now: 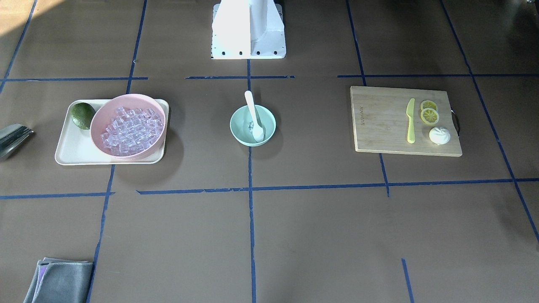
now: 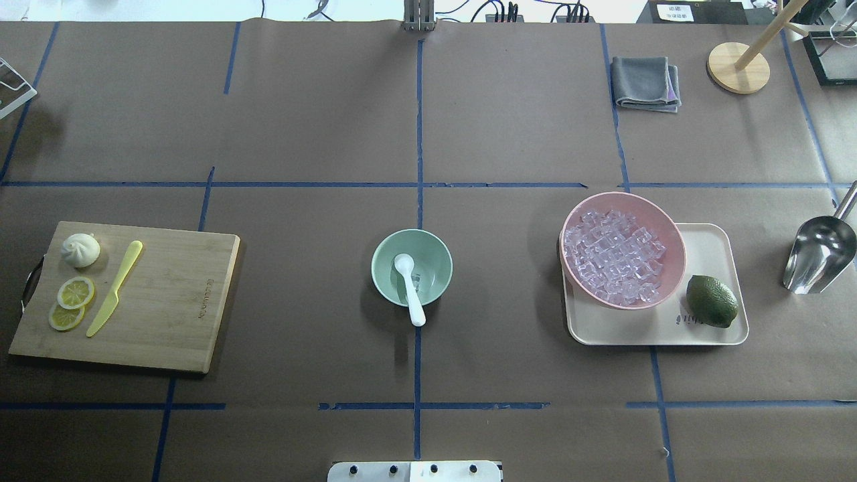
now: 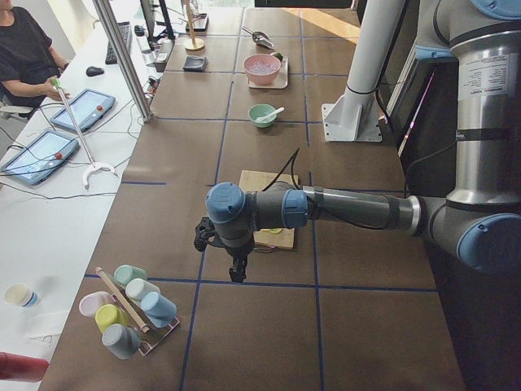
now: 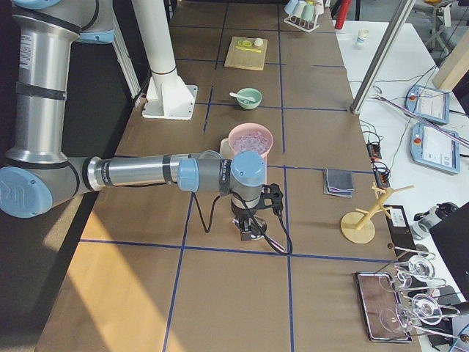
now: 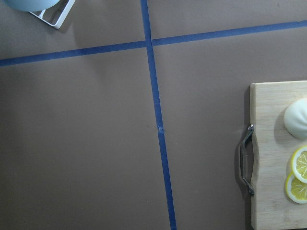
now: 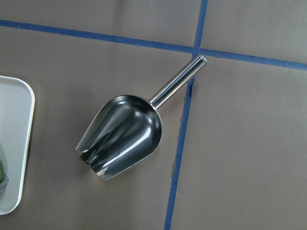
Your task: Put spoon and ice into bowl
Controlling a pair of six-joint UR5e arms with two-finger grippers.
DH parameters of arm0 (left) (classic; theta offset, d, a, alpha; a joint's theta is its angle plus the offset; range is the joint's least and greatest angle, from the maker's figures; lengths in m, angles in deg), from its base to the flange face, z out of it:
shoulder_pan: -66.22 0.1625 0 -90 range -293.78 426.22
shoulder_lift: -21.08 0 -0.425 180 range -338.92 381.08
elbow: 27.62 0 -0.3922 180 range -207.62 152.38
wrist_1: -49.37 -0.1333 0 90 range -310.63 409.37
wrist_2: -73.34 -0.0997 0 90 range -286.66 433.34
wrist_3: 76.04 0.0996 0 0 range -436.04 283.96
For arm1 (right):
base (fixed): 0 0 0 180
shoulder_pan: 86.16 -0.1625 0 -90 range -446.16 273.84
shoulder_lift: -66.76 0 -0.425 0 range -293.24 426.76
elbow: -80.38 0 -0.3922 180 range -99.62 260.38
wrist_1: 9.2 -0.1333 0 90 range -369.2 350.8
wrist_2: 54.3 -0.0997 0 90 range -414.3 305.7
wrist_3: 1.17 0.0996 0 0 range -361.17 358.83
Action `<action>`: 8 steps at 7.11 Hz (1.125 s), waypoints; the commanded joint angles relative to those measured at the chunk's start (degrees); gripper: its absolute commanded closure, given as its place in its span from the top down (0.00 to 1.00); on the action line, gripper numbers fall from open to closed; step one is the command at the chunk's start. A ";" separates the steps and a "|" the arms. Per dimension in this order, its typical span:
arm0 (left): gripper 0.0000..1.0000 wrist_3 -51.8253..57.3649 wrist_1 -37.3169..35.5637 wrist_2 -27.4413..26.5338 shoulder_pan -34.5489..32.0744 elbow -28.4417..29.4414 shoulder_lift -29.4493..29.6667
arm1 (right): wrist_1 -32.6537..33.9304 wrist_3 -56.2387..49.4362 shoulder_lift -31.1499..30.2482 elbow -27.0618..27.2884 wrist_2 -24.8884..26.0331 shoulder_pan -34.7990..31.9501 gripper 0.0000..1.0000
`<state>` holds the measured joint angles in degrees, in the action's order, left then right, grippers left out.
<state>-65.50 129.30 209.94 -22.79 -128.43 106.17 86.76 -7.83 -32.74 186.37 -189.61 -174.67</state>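
Spoon (image 2: pixel 410 284) handle past bowl (image 2: pixel 379 269) rim; tray (image 2: pixel 711 246) well apart

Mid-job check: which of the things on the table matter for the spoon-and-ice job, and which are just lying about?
Job: mint-green bowl; white spoon, already in it; ice cubes, heaped in the pink bowl.

Lying about: cream tray, avocado, steel scoop, cutting board, yellow-green knife, lemon slices, white bun, grey cloth.

Brown taped table (image 2: pixel 301 120) with bowl (image 2: pixel 384 260), tray (image 2: pixel 711 242), cutting board (image 2: pixel 175 294), metal scoop (image 2: pixel 818 258), grey cloth (image 2: pixel 644 82)
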 commanded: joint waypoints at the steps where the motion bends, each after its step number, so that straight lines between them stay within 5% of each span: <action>1: 1.00 0.00 -0.12 -0.19 0.07 -0.43 -0.10 | -0.16 0.16 0.36 -0.17 0.14 0.00 1.00; 8: 1.00 0.27 -0.21 -0.89 0.07 -1.92 -2.03 | -0.07 -0.02 0.28 0.53 -0.12 0.00 1.00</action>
<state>-65.23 129.07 209.16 -22.68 -129.57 104.31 86.62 -7.82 -32.48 186.98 -189.60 -174.67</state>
